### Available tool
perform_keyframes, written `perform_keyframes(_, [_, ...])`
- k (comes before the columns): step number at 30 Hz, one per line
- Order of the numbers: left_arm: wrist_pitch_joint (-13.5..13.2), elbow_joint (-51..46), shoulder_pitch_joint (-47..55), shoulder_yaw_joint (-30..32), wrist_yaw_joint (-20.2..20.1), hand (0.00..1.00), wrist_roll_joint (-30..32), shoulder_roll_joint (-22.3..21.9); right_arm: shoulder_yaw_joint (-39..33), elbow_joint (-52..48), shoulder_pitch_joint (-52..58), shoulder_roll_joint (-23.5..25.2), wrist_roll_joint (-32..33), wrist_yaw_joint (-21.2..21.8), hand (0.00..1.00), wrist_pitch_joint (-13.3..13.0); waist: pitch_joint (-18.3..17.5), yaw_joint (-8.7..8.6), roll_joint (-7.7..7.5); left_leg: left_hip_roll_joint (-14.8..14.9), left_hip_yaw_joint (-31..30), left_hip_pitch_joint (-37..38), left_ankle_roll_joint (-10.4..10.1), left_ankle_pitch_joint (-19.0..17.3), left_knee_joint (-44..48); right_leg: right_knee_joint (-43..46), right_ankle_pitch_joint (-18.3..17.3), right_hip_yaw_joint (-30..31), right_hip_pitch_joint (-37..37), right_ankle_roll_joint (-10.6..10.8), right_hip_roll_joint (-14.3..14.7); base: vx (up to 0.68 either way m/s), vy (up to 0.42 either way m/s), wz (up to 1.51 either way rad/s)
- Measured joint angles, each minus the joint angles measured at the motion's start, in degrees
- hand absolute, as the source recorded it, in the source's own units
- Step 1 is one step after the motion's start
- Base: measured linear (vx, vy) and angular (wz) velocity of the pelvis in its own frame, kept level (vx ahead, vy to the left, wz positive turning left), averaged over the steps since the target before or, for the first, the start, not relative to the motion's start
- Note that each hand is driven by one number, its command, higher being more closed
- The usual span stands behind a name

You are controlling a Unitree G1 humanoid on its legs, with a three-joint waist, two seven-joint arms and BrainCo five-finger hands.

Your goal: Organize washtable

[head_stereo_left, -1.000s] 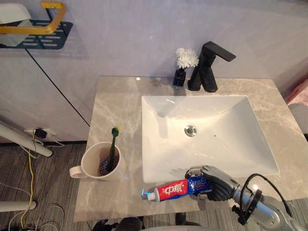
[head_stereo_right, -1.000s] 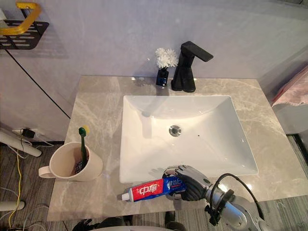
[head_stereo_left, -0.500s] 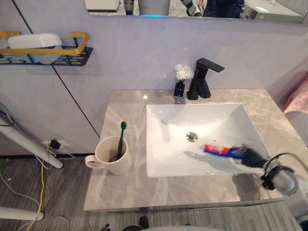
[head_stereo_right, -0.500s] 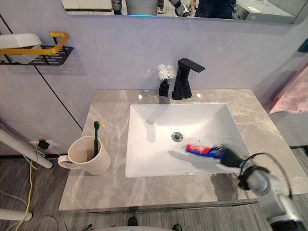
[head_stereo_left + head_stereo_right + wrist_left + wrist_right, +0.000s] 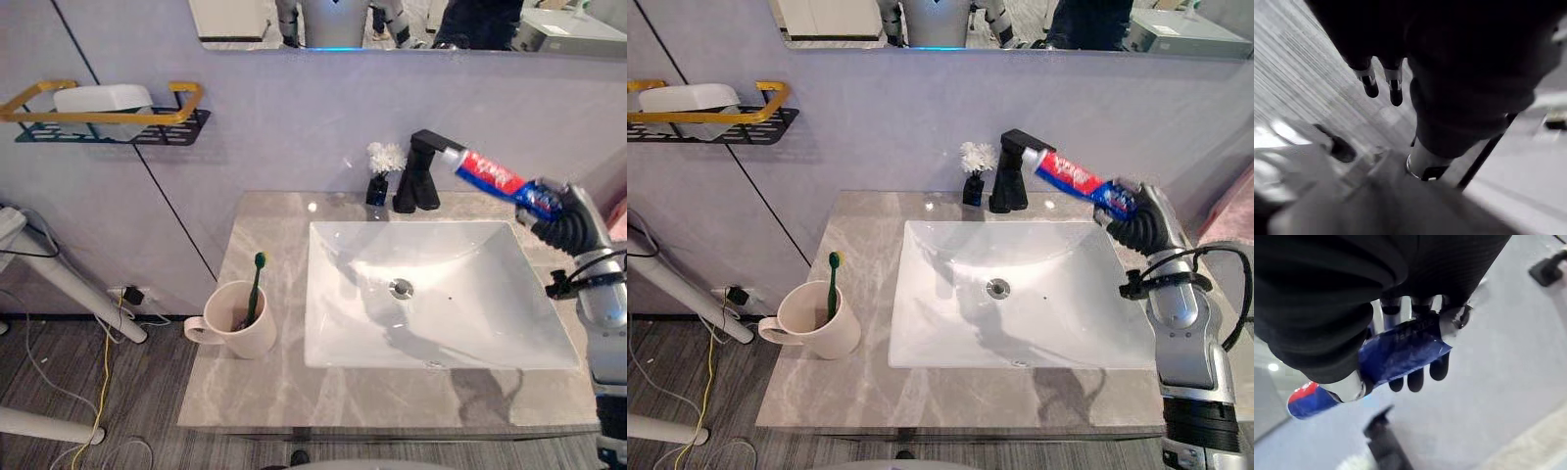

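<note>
My right hand [image 5: 570,219] is raised high over the sink's right side, shut on a red, white and blue toothpaste tube [image 5: 498,180] that points up and left, cap end in front of the black faucet [image 5: 421,172]. The same tube [image 5: 1080,181] shows in the right eye view, and its blue tail [image 5: 1400,352] lies under the curled fingers [image 5: 1418,378] in the right wrist view. A cream mug [image 5: 238,320] with a green toothbrush [image 5: 255,287] stands on the counter's left part. My left hand [image 5: 1382,83] hangs over the floor, fingers relaxed.
A white rectangular basin [image 5: 338,333] fills the middle of the grey marble counter [image 5: 250,392]. A small vase of white flowers [image 5: 381,171] stands beside the faucet. A black and gold wall shelf [image 5: 108,117] holds a white item at upper left. Pink cloth shows at the right edge.
My right hand has lifted the toothpaste tube from low over the basin's right side to high near the faucet. The camera has tilted up, showing more wall and mirror.
</note>
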Motion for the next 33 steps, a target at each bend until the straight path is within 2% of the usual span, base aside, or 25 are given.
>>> perform_keyframes(2, [-0.08, -6.65, -1.28, 10.43, 2.06, 0.00, -5.43, 0.83, -1.26, -2.71, -1.72, 1.28, 1.17, -1.54, 1.00, -0.31, -0.07, 0.67, -0.16, 0.01, -0.80, 0.03, -0.05, 0.00, 0.00, 0.02, -0.03, -0.72, 0.48, -0.03, 0.00, 0.00, -0.024, 0.17])
perform_keyframes(3, [-0.19, -9.05, -1.88, 13.04, 2.84, 0.00, -6.72, 1.33, -1.38, -3.30, -2.43, 1.86, 1.46, -1.84, 1.00, -0.32, -0.08, 1.26, -0.17, 0.02, -0.83, 0.06, -0.05, 0.00, 0.00, 0.05, -0.04, -0.73, 0.50, -0.04, 0.00, 0.00, -0.013, 0.10])
perform_keyframes(5, [-0.75, -17.58, -4.91, 19.27, 6.05, 0.00, -11.69, 5.92, -1.25, -5.15, -4.28, 3.54, 3.54, -3.70, 1.00, -0.55, -0.09, 2.70, -0.18, 0.00, -1.37, 0.09, -0.07, 0.02, 0.01, 0.10, -0.27, -1.05, 0.93, -0.28, -0.01, 0.00, -0.019, 0.09])
perform_keyframes(6, [-1.11, -19.41, -5.91, 20.27, 6.70, 0.00, -12.27, 7.56, -1.18, -5.33, -4.84, 4.10, 4.01, -3.88, 1.00, -0.55, -0.12, 3.07, -0.23, 0.01, -1.48, 0.15, -0.09, 0.03, 0.01, 0.12, -0.34, -1.21, 1.21, -0.31, 0.00, 0.01, -0.030, 0.21])
perform_keyframes(8, [-2.94, -26.02, -9.59, 21.88, 9.01, 0.00, -12.87, 13.89, 0.02, -5.34, -6.44, 4.76, 4.97, -4.89, 1.00, -0.63, -0.13, 3.31, -0.24, -0.18, -3.26, 0.33, -0.22, 0.15, 0.15, 0.24, -0.75, -2.90, 2.03, -0.66, -0.07, 0.00, -0.038, 0.38])
perform_keyframes(11, [-5.18, -36.46, -14.61, 20.99, 11.33, 0.00, -12.77, 21.69, 3.23, -5.34, -8.83, 4.80, 5.63, -5.85, 1.00, -0.80, -0.15, 4.32, -0.32, -0.41, -4.65, 0.86, -0.23, 0.14, 0.34, 1.58, -1.93, -3.99, 2.73, -0.77, -0.34, 0.01, -0.027, 0.29])
perform_keyframes(13, [-6.33, -40.48, -17.53, 17.69, 11.77, 0.00, -12.74, 26.36, 5.37, -5.33, -10.82, 4.83, 6.23, -6.17, 1.00, -1.25, -0.11, 4.91, -0.29, -0.61, -5.36, 0.89, -0.23, 0.15, 0.61, 2.11, -2.45, -4.49, 3.01, -0.88, -0.54, 0.02, -0.021, 0.25])
perform_keyframes(15, [-6.99, -43.18, -22.59, 9.54, 12.08, 0.00, -12.76, 32.71, 9.01, -5.26, -13.41, 4.84, 7.31, -6.18, 1.00, -1.35, -0.09, 5.06, -0.25, -0.86, -7.37, 0.93, -0.23, 0.15, 1.35, 2.34, -2.78, -6.16, 4.28, -0.78, -0.64, 0.03, -0.034, 0.43])
perform_keyframes(16, [-7.02, -43.37, -24.06, 6.91, 12.08, 0.00, -12.78, 34.37, 9.97, -5.19, -14.09, 4.83, 7.35, -6.18, 1.00, -1.37, -0.09, 5.13, -0.25, -0.87, -7.75, 0.95, -0.23, 0.15, 1.46, 2.38, -2.80, -6.48, 4.52, -0.76, -0.62, 0.02, -0.036, 0.32])
perform_keyframes(18, [-6.69, -44.51, -29.82, -4.42, 10.58, 0.00, -14.16, 40.08, 13.54, -4.67, -17.24, 4.84, 7.34, -6.06, 1.00, -1.47, -0.06, 6.17, -0.27, -1.02, -8.72, 0.89, -0.23, 0.16, 1.87, 3.60, -3.62, -7.19, 4.63, -0.64, -0.78, 0.00, -0.037, 0.25])
perform_keyframes(19, [-6.58, -45.44, -31.12, -7.01, 9.89, 0.00, -15.15, 41.00, 14.23, -4.65, -17.80, 4.84, 7.35, -6.07, 1.00, -1.49, -0.04, 6.18, -0.25, -1.09, -9.20, 0.85, -0.24, 0.16, 2.06, 3.81, -3.69, -7.32, 4.78, -0.60, -0.81, 0.00, -0.028, 0.29])
perform_keyframes(21, [-6.51, -51.02, -34.80, -17.03, 8.34, 0.00, -17.55, 43.47, 17.06, -4.11, -20.06, 5.16, 7.39, -6.12, 1.00, -1.48, 0.07, 6.07, -0.13, -1.14, -10.29, 0.98, -0.24, 0.17, 2.39, 4.38, -3.79, -7.58, 5.35, -0.64, -0.88, 0.00, -0.020, 0.27])
perform_keyframes(26, [-5.47, -60.57, -40.01, -33.87, 4.77, 0.00, -22.50, 43.60, 24.36, -3.50, -26.45, 7.50, 10.71, -6.20, 1.00, -1.46, 1.32, 5.63, 0.22, -1.60, -10.43, 0.96, -0.34, 0.23, 2.95, 5.38, -4.77, -8.40, 5.34, -0.17, -1.56, -0.03, -0.012, 0.04])
perform_keyframes(29, [-4.19, -62.38, -41.95, -39.12, 4.68, 0.00, -24.60, 42.52, 28.46, -3.76, -29.29, 9.37, 12.92, -6.20, 1.00, -1.47, 1.63, 4.45, 0.21, -1.50, -10.29, 0.91, -0.63, 0.43, 2.92, 5.35, -5.16, -8.39, 5.24, -0.20, -1.49, -0.04, -0.031, -0.03])
perform_keyframes(33, [-4.08, -65.78, -43.85, -41.39, 5.07, 0.00, -27.42, 39.33, 32.19, -5.03, -29.75, 11.94, 15.08, -6.25, 1.00, -1.47, 1.71, 4.44, 0.29, -1.22, -9.13, 0.69, -0.91, 0.77, 2.35, 5.26, -5.19, -7.25, 4.16, -0.27, -1.07, -0.03, -0.019, -0.14])
